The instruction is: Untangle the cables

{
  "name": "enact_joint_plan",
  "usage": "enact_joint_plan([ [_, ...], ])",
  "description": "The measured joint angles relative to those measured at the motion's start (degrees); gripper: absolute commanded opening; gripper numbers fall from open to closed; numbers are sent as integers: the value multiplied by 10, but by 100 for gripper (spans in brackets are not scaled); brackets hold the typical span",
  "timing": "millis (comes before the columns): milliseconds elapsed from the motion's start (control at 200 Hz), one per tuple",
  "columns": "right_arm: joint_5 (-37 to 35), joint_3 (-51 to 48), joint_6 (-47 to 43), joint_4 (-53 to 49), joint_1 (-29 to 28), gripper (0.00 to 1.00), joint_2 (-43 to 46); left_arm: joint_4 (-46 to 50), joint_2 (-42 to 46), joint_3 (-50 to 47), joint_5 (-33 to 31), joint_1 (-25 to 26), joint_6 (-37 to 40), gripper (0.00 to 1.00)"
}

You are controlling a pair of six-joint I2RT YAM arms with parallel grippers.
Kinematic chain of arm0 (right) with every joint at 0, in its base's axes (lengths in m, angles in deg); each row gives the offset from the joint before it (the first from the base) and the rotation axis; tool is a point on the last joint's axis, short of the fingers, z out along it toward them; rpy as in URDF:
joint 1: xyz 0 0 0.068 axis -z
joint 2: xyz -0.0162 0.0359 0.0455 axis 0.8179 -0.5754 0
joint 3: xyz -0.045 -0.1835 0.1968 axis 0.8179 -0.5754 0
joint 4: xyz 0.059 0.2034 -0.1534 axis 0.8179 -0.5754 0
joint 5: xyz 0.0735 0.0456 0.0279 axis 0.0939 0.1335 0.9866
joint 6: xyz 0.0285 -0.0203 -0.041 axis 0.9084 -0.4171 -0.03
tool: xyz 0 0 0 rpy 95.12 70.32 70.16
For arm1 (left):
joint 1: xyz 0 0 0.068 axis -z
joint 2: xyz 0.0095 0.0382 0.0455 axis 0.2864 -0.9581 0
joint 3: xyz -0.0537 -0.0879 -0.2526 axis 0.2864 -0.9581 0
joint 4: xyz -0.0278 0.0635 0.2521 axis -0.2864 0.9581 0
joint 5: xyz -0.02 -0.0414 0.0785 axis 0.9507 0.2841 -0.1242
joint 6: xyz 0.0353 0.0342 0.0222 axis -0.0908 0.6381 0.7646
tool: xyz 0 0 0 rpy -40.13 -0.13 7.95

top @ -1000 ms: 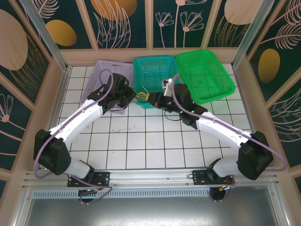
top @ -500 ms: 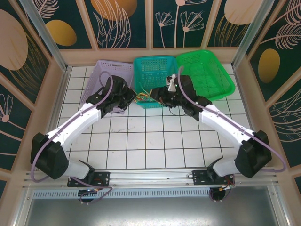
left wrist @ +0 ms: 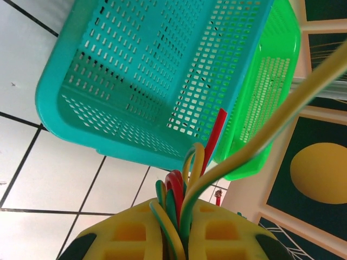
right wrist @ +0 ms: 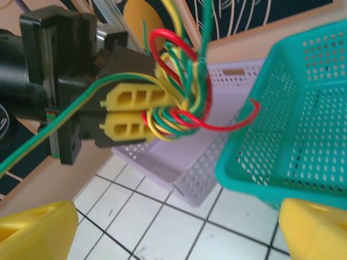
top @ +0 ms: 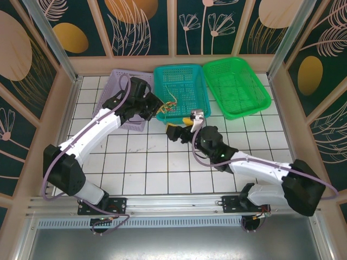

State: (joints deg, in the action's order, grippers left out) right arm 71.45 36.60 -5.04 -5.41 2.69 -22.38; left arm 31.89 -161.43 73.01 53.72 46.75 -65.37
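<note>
The cables (top: 170, 105) hang as a tangled bunch from the tip of the left gripper (top: 158, 110), in the air over the near left corner of the teal basket (top: 179, 67). That gripper's jaws are pressed together on the bunch.

My right wrist camera gives me the knot itself: red, yellow and green strands loop round each other just past the yellow pads (right wrist: 130, 97). One red end curls toward the teal rim, and a green-and-yellow strand runs off low to the left.

The left wrist camera looks along the pinched strands toward the teal basket's wall and the green basket (left wrist: 265, 97) behind it.

From overhead I get the layout. The right gripper (top: 184, 124) sits just near of the bunch, over the white tiled table (top: 162, 162), with its jaws spread wide and nothing between them. The purple basket (top: 111, 89) stands left of the teal one.
</note>
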Motion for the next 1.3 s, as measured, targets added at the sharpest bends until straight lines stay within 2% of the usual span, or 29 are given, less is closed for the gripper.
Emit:
enact_joint_plan([
  [245, -1, 33, -10, 86, 5, 97, -66, -14, -5, 0, 28, 0, -18, 0],
  [405, 0, 49, 15, 114, 31, 95, -76, -24, -5, -2, 40, 0, -24, 0],
  [621, 3, 83, 67, 114, 64, 89, -86, -41, -5, -11, 52, 2, -30, 0],
  [806, 5, 111, 109, 88, 68, 79, -100, -50, -5, -11, 54, 6, -38, 0],
  [951, 1, 129, 155, 49, 69, 63, -107, -55, -5, -11, 54, 7, -42, 0],
  [1011, -2, 135, 174, 28, 70, 49, -110, -56, -5, -11, 53, 7, -43, 0],
  [1181, -11, 191, 252, -61, 89, 0, -126, -58, -3, -10, 33, 7, -47, 0],
  [1301, 6, 280, 343, -206, 113, 0, -154, -78, 1, -10, 6, 8, -45, 0],
])
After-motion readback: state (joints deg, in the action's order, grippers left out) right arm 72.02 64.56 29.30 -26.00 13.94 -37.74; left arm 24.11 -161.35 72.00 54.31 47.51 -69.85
